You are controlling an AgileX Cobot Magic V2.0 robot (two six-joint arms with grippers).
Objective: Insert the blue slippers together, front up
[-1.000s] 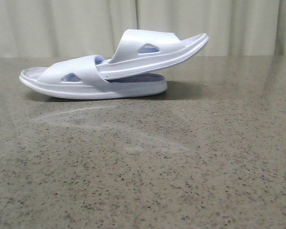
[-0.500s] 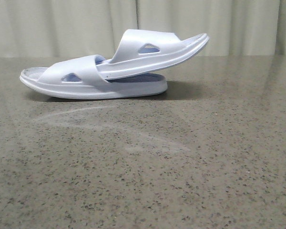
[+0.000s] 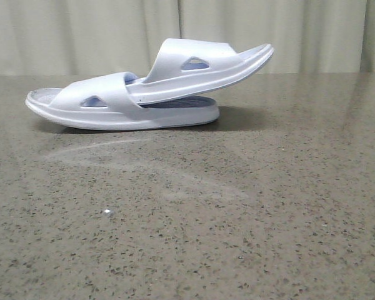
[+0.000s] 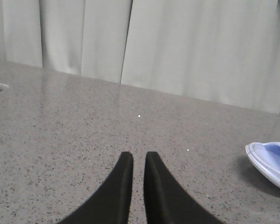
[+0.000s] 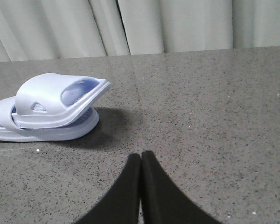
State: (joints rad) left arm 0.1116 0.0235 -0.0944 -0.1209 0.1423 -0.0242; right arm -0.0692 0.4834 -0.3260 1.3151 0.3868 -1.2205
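Blue slippers (image 3: pixel 144 90) lay nested at about 11 o'clock on the speckled stone table (image 3: pixel 237 237) in the front view: one flat, the other wedged under its strap and tilted up toward 2 o'clock, long axes running left to right. Neither arm showed there.

From the left wrist, the left gripper (image 4: pixel 134 156) held nothing, its dark tapered fingers a narrow slit apart; only a slipper end peeked in at 4 o'clock, well apart.

From the right wrist, the right gripper (image 5: pixel 141 155) was closed and empty, the pair lying at 10 o'clock, nearer to this arm by appearance. Moulded matte foam, thick soles, triangular strap cutouts; insertion looked done.
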